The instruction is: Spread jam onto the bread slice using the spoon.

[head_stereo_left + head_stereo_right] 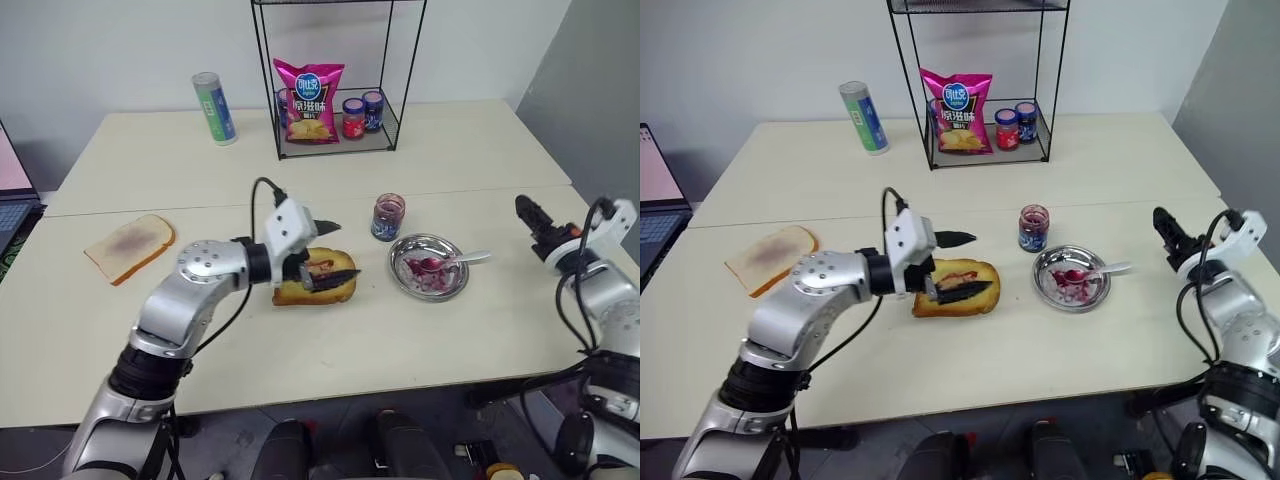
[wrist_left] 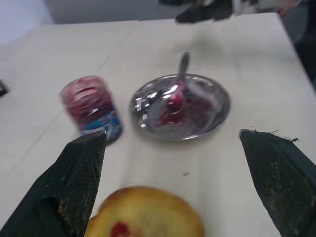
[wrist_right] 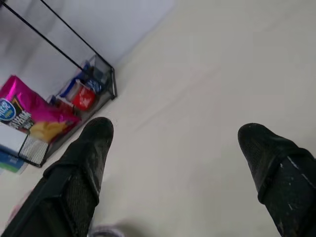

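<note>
Left eye view showed the bread slice [image 1: 314, 277] lying on the counter [image 1: 420, 340], smeared with red jam [image 1: 322, 267] on top. Over it hung the left tool [image 1: 322, 252], its two black fingers spread wide and holding nothing. Just right of the bread sat a small metal dish [image 1: 430, 267] with the spoon [image 1: 448, 262] resting in it, bowl red. The open jam jar [image 1: 387, 217] stood just behind the dish. The right tool [image 1: 532, 222] hung near the counter's right edge, jaws apart and empty.
</note>
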Robot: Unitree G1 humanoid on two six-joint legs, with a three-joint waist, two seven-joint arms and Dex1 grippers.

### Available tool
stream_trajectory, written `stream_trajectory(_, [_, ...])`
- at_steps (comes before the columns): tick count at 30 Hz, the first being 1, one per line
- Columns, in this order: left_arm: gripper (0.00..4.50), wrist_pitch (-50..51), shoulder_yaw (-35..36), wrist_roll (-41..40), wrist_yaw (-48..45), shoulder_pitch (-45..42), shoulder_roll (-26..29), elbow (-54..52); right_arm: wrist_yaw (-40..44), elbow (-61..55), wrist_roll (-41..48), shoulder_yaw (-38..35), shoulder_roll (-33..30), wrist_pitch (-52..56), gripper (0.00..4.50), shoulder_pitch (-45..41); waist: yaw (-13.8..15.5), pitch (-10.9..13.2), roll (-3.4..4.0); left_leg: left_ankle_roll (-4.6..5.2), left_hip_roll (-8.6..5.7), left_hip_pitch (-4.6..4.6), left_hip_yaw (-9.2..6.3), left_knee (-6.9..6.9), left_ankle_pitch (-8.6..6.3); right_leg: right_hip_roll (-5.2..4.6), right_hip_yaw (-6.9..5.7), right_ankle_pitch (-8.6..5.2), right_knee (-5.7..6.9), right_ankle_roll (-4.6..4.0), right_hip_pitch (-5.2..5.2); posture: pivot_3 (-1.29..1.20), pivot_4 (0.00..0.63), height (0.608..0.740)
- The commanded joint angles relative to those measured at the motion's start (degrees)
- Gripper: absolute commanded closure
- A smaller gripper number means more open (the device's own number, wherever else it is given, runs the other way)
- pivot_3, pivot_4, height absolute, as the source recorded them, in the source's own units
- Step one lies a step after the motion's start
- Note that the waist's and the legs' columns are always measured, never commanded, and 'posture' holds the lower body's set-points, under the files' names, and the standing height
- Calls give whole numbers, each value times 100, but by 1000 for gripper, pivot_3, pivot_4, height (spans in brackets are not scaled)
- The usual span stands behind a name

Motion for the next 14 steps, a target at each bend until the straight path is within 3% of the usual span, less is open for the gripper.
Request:
stream_trajectory(1, [0, 310, 613, -255, -22, 56, 323, -35, 1229, -1131, 202, 765, -720, 612, 77, -21, -4, 1, 1, 1, 2, 1, 0, -3, 0, 1, 0, 0, -2, 0, 0, 0, 150, 740])
stream_trajectory(6, [0, 676, 1140, -335, -75, 279, 947, -31, 2925, -2405, 742, 1594, -1544, 1257, 77, 465, 6, 5, -4, 2, 10, 1, -19, -3, -1, 7, -15, -5, -3, -7, 3, 0, 150, 740])
stream_trajectory(9, [0, 773, 1223, -376, -153, 495, 1175, -141, 3484, -2758, 400, 2016, -1925, 1140, 77, 788, 14, 5, -4, 2, 9, 3, -21, -1, -1, 5, -18, -5, -4, -7, 7, 0, 150, 740])
stream_trajectory(14, [0, 1015, 1441, -631, -128, 890, 1298, -570, 3629, -2732, 351, 2160, -1852, 1126, 77, 869, 22, 9, -11, 2, -7, -5, -8, 17, -2, -23, -15, -6, -9, -9, 6, 0, 150, 740])
